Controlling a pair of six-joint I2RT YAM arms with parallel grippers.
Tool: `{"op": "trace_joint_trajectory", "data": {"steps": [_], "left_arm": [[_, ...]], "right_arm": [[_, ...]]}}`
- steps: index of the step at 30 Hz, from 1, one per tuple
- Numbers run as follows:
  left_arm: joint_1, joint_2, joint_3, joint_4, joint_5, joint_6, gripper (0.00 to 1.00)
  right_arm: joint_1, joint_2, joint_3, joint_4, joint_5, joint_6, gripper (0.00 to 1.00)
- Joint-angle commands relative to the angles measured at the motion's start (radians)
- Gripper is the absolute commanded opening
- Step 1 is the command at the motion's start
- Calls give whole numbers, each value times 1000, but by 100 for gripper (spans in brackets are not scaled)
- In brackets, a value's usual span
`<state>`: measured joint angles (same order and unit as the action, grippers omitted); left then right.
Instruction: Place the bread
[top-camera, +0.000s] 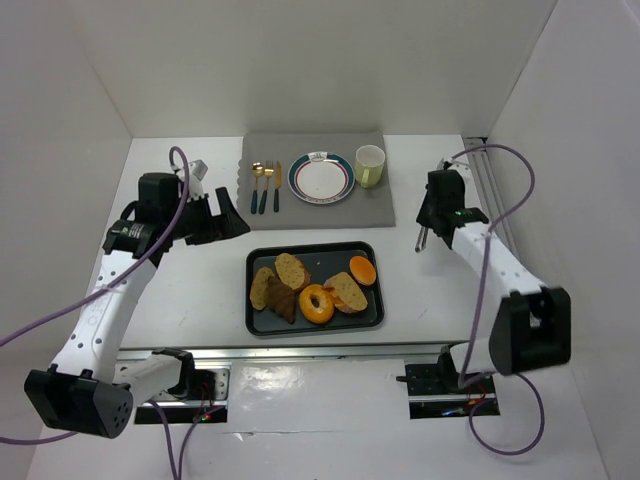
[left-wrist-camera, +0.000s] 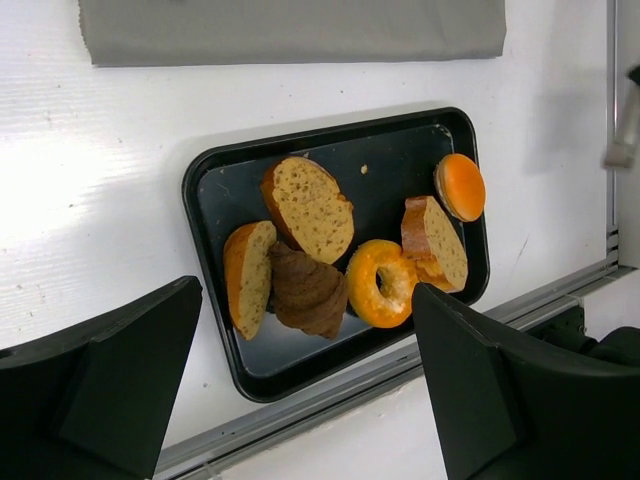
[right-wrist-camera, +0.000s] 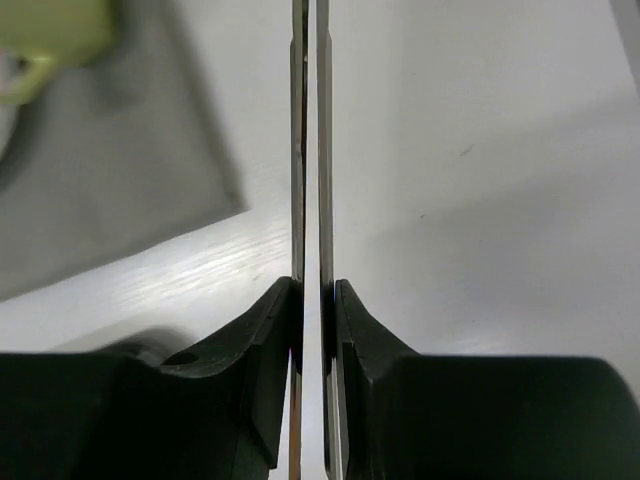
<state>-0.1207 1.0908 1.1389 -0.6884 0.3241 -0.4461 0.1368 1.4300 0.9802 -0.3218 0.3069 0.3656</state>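
Note:
A black tray (top-camera: 312, 247) holds three bread slices (top-camera: 292, 270), a dark croissant (top-camera: 282, 298), a ring bagel (top-camera: 316, 303) and an orange bun (top-camera: 362, 270). In the left wrist view the tray (left-wrist-camera: 330, 130) shows the slices (left-wrist-camera: 310, 208), croissant (left-wrist-camera: 305, 300), bagel (left-wrist-camera: 380, 282) and bun (left-wrist-camera: 462, 186). My left gripper (top-camera: 236, 216) is open and empty, above the table left of the tray; it also shows in its wrist view (left-wrist-camera: 308, 292). My right gripper (top-camera: 428, 215) is shut on metal tongs (top-camera: 422, 238), right of the tray; its wrist view (right-wrist-camera: 312, 300) shows the tong blades (right-wrist-camera: 322, 120) close together.
A grey mat (top-camera: 380, 205) at the back holds a white plate (top-camera: 321, 177), a pale green cup (top-camera: 369, 165) and cutlery (top-camera: 265, 185). White walls enclose the table. A metal rail (top-camera: 300, 350) runs along the near edge.

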Motion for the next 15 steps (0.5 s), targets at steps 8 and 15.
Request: {"op": "trace_joint_trajectory", "data": {"steps": [8, 15], "left_arm": [[30, -34, 22, 4, 1, -19, 100], [41, -71, 32, -25, -95, -52, 98]], "right_arm": [[375, -289, 78, -451, -336, 73, 30], [693, -180, 181, -471, -387, 107, 41]]}}
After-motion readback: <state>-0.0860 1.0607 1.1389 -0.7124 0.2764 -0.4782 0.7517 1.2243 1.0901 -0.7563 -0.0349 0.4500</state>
